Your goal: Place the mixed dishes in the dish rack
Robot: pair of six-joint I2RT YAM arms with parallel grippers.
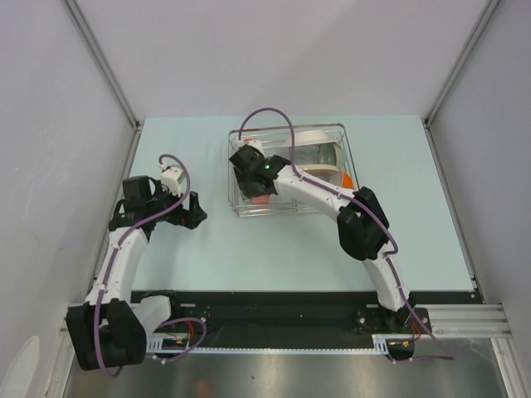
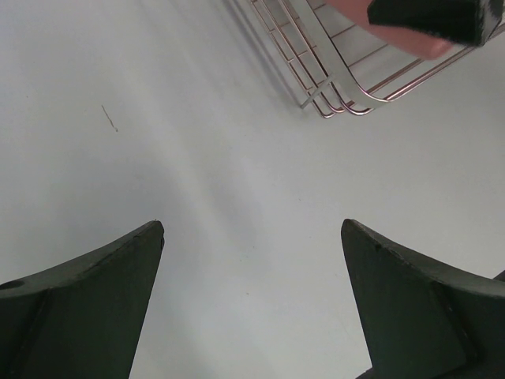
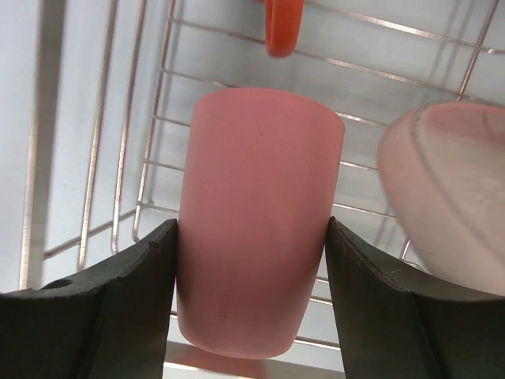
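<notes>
Clamping the pinkish cup (image 3: 256, 174) by its sides, the right gripper (image 3: 251, 237) holds it inside the dish rack (image 1: 342, 137), at its near-left corner, apparently to seat it clear of the orange-red mug (image 3: 282, 31); the left gripper (image 2: 252, 223) hovers over the table (image 2: 118, 158), fingers apart, empty.

Pale blue-green tabletop (image 1: 274, 257), enclosed at left, right and far side by plain white panels (image 1: 282, 58) that meet at slanting aluminium posts (image 1: 99, 62). A black strip (image 1: 274, 300) and a metal rail (image 1: 465, 319) line the near edge. Lighting is even and diffuse, with soft shadows.
</notes>
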